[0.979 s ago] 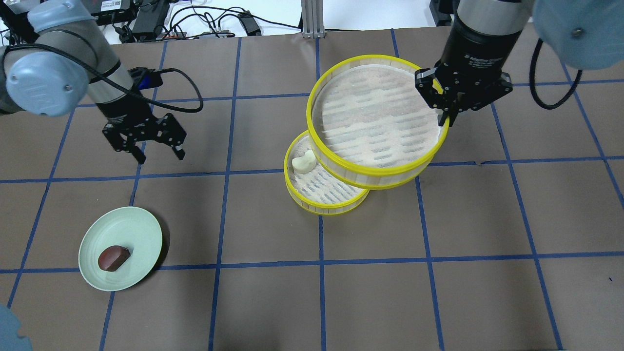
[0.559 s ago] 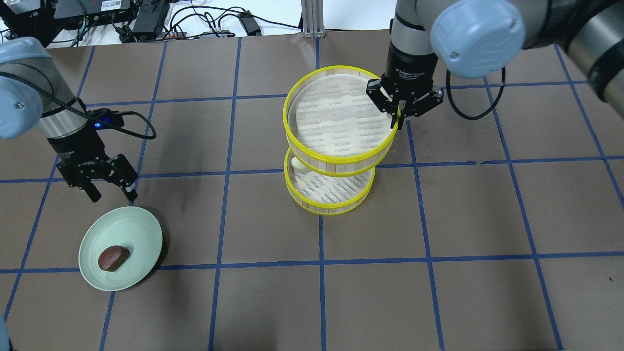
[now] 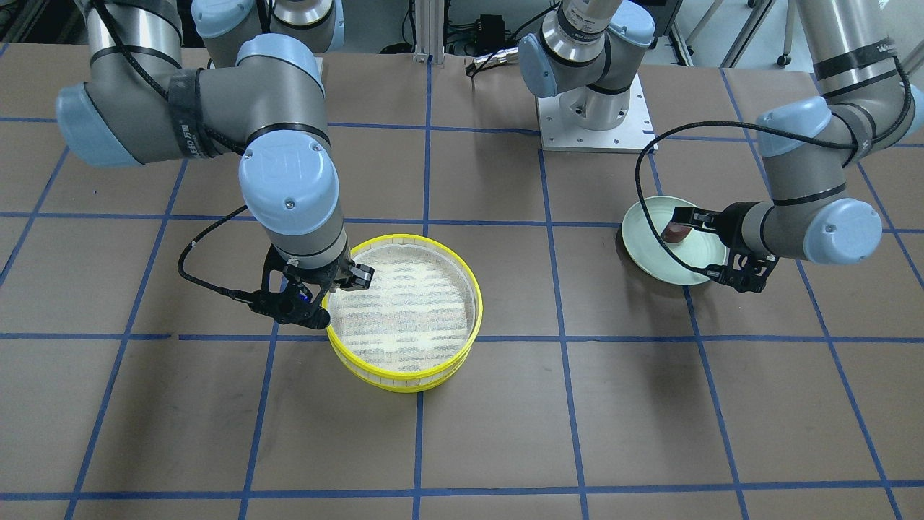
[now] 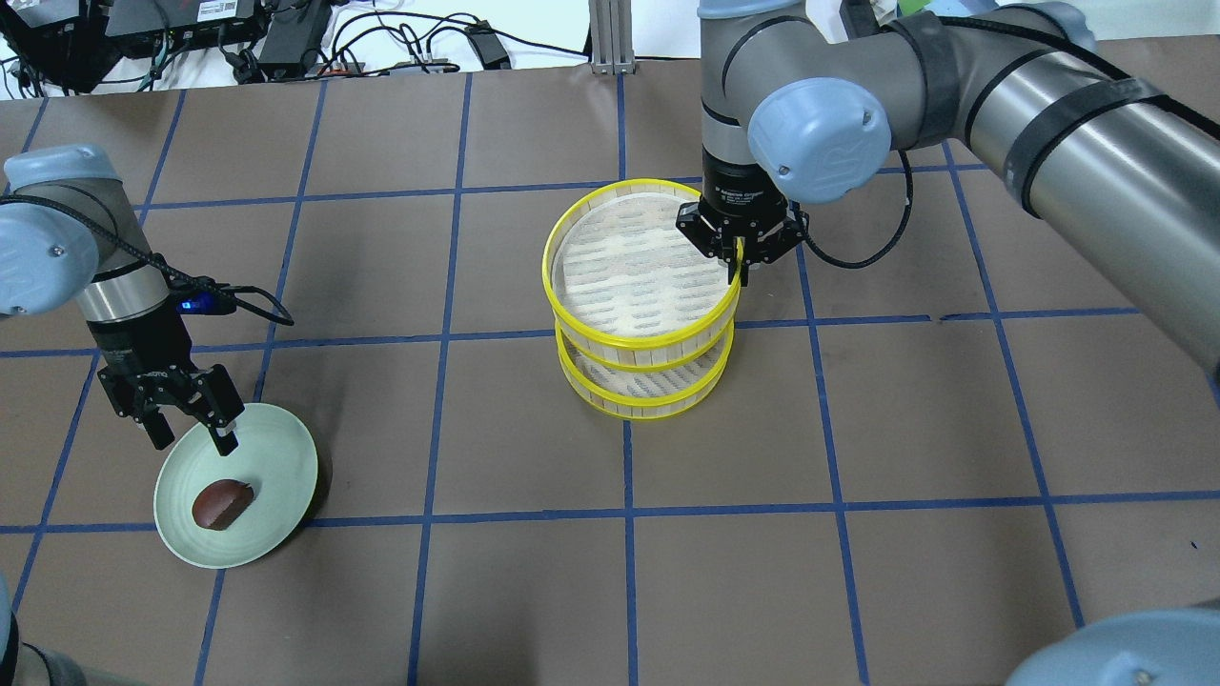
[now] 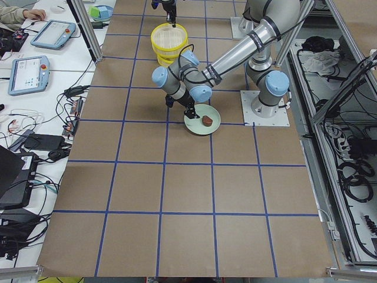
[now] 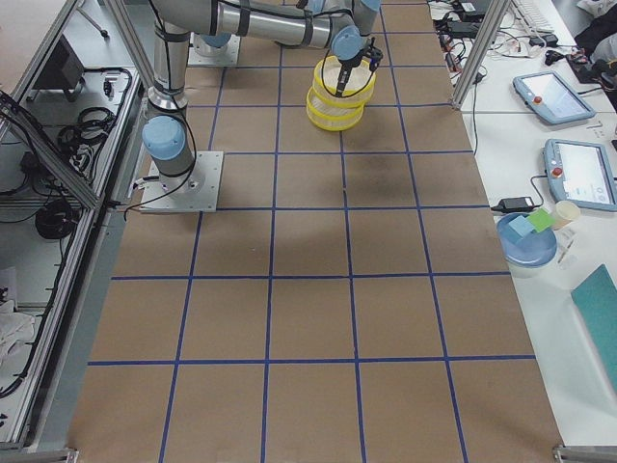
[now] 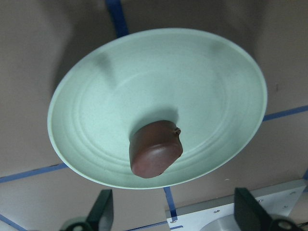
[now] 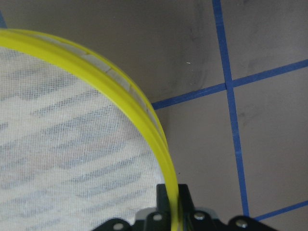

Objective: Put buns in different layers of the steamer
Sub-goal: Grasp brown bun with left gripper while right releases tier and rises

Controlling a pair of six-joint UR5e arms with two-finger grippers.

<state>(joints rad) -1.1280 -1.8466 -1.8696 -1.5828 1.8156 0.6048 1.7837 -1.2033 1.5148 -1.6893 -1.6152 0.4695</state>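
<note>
The upper steamer layer (image 4: 637, 354) sits almost squarely over the lower layer (image 4: 640, 406). My right gripper (image 4: 739, 272) is shut on the upper layer's yellow rim (image 8: 144, 120) at its far right side. It also shows in the front view (image 3: 332, 297). The cream bun is hidden under the upper layer. The reddish-brown bun (image 4: 221, 503) lies on a light green plate (image 4: 276, 457). My left gripper (image 4: 193, 436) is open just over the plate's far rim. In the left wrist view the bun (image 7: 155, 148) lies ahead of the open fingers (image 7: 101, 211).
The brown table mat (image 4: 858, 429) carries blue tape grid lines. Cables and power bricks (image 4: 286, 38) lie past the table's far edge. My right arm's forearm (image 4: 1048, 124) reaches over the table's far right part.
My right gripper carried the upper layer left and nearer, over the lower layer, and the cream bun went out of sight. My left gripper moved left and down to the green plate.
</note>
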